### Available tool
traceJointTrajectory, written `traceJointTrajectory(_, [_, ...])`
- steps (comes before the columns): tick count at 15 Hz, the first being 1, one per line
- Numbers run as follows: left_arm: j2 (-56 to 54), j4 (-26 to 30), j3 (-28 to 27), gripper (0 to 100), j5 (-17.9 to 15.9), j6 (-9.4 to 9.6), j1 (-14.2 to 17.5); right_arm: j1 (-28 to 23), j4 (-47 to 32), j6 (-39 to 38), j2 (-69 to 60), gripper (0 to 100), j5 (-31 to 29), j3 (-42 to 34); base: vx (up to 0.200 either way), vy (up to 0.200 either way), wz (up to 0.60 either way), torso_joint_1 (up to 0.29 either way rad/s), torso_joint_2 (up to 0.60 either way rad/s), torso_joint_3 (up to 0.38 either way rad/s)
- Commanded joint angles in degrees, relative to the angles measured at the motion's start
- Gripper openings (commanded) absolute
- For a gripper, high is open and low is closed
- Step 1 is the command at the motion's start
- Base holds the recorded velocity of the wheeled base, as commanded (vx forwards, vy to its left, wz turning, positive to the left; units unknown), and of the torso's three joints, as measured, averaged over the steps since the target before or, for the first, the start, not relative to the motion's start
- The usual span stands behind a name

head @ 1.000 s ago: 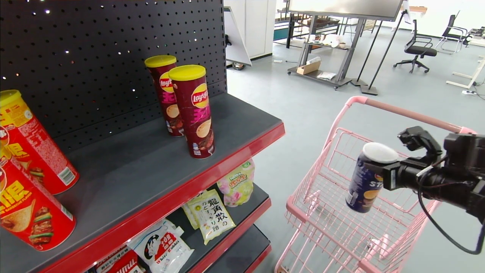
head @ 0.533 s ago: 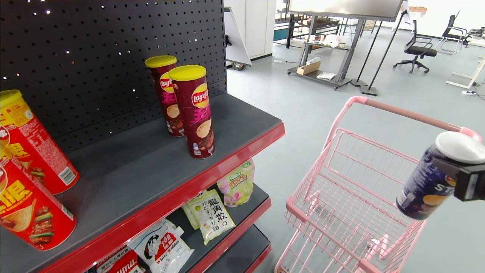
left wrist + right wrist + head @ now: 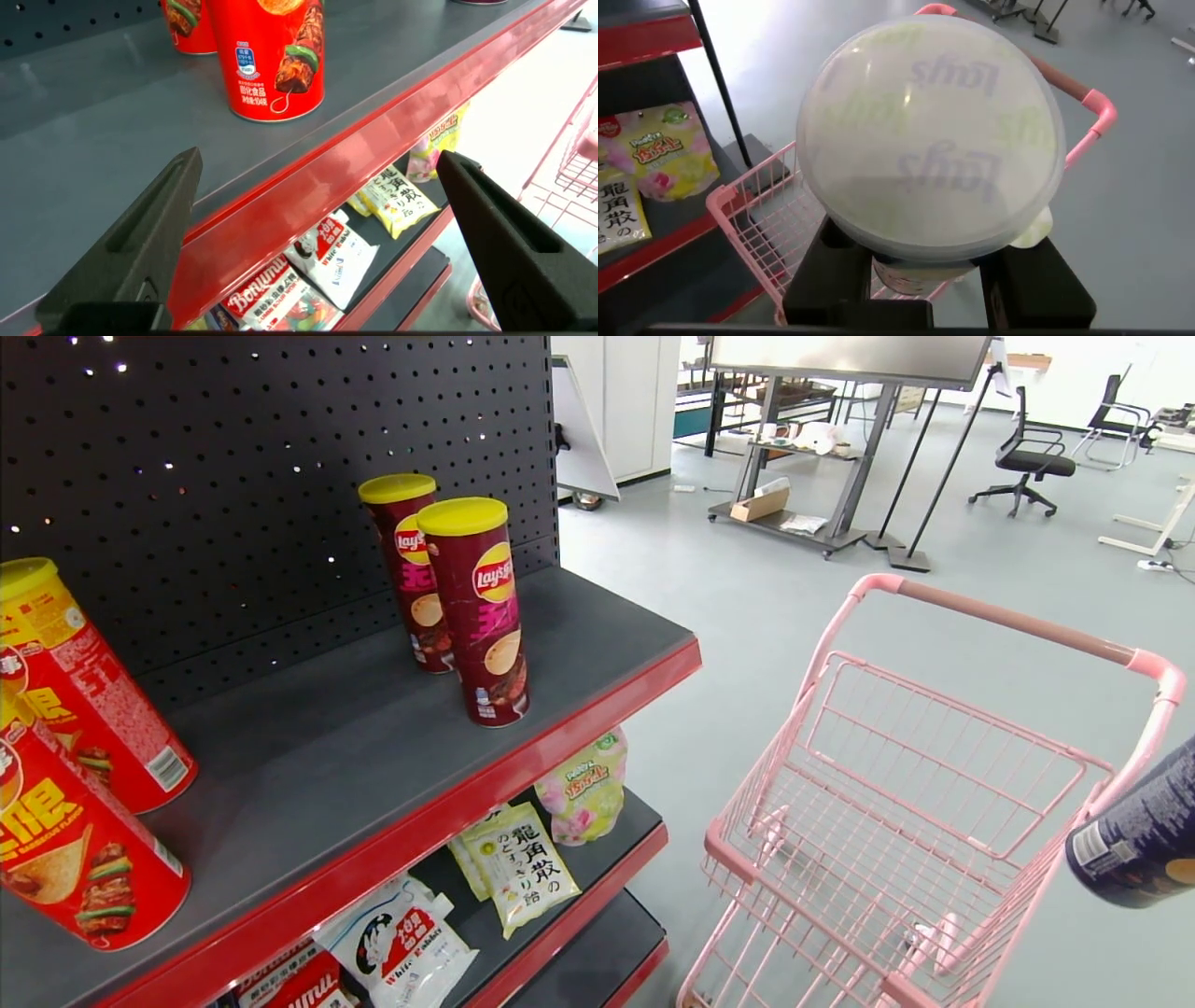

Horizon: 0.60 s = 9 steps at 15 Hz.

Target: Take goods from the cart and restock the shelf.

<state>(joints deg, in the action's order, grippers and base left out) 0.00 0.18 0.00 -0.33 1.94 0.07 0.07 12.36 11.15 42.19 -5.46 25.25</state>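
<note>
A dark blue chip can (image 3: 1134, 845) hangs at the far right of the head view, beside the pink cart (image 3: 840, 784). In the right wrist view its pale lid (image 3: 932, 140) faces the camera, and my right gripper (image 3: 929, 280) is shut on the can's body. The grey shelf with a red front edge (image 3: 392, 756) carries two maroon cans (image 3: 476, 607) at the back right and two red cans (image 3: 84, 700) at the left. My left gripper (image 3: 318, 233) is open in front of the shelf's red edge (image 3: 374, 140), just below a red can (image 3: 271, 56).
Snack bags (image 3: 523, 868) lie on the lower shelves. The shelf's middle (image 3: 308, 737) between the red and maroon cans is bare. The cart's basket looks nearly bare. A wheeled stand (image 3: 794, 476) and an office chair (image 3: 1027, 457) stand far behind on open grey floor.
My right arm has carried the blue can from above the cart's middle out to the right edge of the head view. Shelf, cart and left gripper stay as they were.
</note>
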Motion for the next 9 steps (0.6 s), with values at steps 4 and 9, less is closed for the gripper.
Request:
traceJointTrajectory(4, [0.0, 0.0, 0.0, 100, 0.0, 0.0, 0.0, -0.1, -0.1, 0.0, -0.9, 0, 0.0, 0.0, 0.0, 0.0, 0.0, 0.11, -0.26, -0.154])
traceJointTrajectory(9, [0.1, 0.0, 0.0, 100, 0.0, 0.0, 0.0, -0.1, 0.3, 0.0, 1.6, 0, 0.0, 0.6, 0.0, 0.0, 0.0, 0.163, -0.39, -0.222])
